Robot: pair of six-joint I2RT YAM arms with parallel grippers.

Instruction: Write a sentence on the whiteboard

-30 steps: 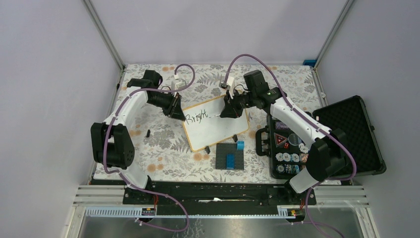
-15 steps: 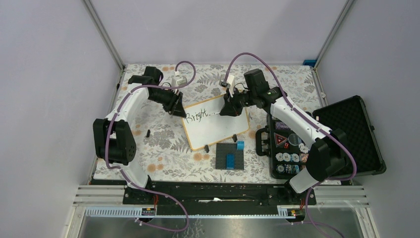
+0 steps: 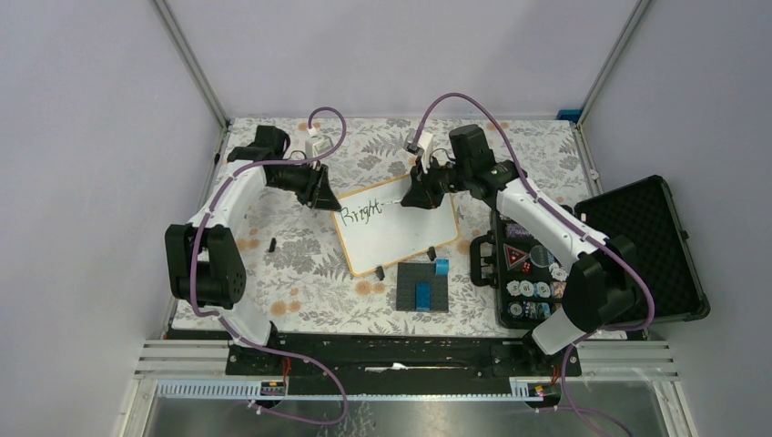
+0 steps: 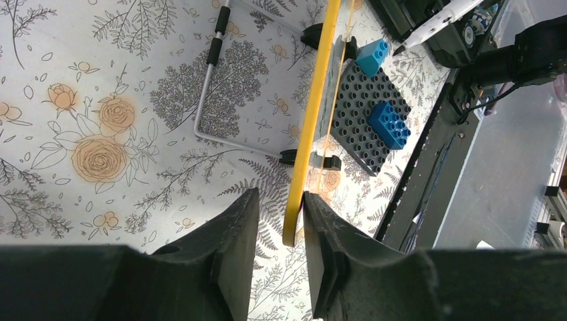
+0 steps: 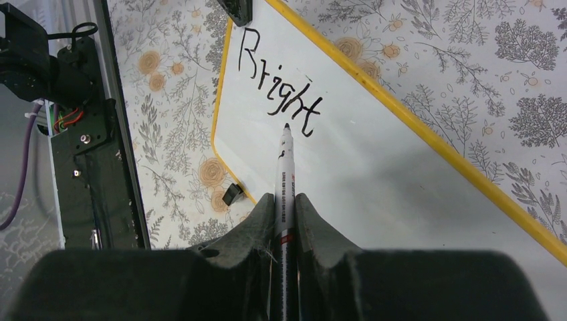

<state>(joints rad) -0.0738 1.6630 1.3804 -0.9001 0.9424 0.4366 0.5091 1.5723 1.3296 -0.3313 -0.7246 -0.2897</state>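
"Where does the whiteboard [image 3: 393,228] stand?"

"Propped up on the floral bench [image 3: 291,273], just beyond the studded grey brick plate [image 3: 423,289], long axis slanting rightward and away. One word of the sentence [image 5: 281,93]: 'Bright'."

"Pincers?"

"The right pincer [image 5: 284,200] clamps one marker [image 5: 286,167], tip toward the 't'. The left pincer [image 4: 279,200] gapes astride the yellow frame's corner."
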